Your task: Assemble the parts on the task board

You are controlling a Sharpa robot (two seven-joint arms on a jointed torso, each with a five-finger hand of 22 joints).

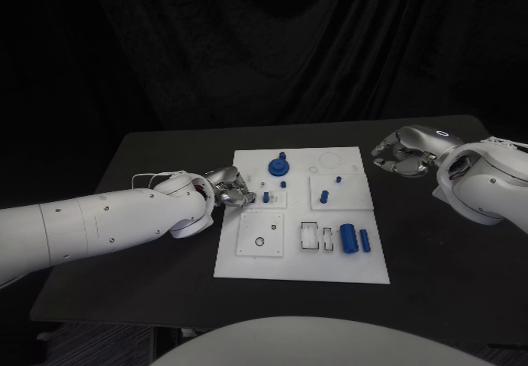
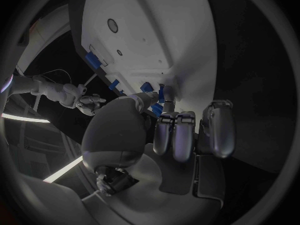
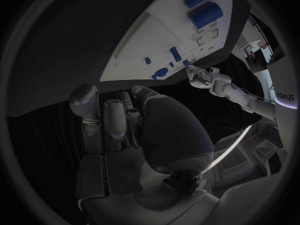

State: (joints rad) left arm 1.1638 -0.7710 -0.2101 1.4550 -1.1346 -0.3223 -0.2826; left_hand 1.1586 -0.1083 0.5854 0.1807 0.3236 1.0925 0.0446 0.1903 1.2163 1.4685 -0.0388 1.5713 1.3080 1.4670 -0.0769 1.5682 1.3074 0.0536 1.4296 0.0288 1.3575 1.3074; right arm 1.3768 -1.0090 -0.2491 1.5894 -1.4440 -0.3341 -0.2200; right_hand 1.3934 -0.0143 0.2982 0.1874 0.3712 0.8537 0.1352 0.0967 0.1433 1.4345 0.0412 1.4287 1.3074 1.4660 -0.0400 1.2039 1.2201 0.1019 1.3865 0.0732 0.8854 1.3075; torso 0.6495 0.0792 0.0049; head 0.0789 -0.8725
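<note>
The white task board (image 1: pixel 303 259) lies in the middle of the black table. On it are a blue gear-like part (image 1: pixel 278 165), small blue pegs (image 1: pixel 325 197) and a thick blue cylinder (image 1: pixel 348 237) beside a thinner one (image 1: pixel 364 239). My left hand (image 1: pixel 234 191) is at the board's left edge, its fingers (image 2: pixel 175 135) curled, with the tips right by a small blue peg (image 1: pixel 266 197) (image 2: pixel 161 95). Whether it pinches that peg is hidden. My right hand (image 1: pixel 401 156) hangs off the board's right edge with its fingers (image 3: pixel 109 122) curled in on nothing.
The board has a small ring hole (image 1: pixel 259 242) and rectangular slots (image 1: pixel 310 235) in its near half. Bare black table (image 1: pixel 154 290) surrounds the board on all sides. A dark curtain stands behind the table.
</note>
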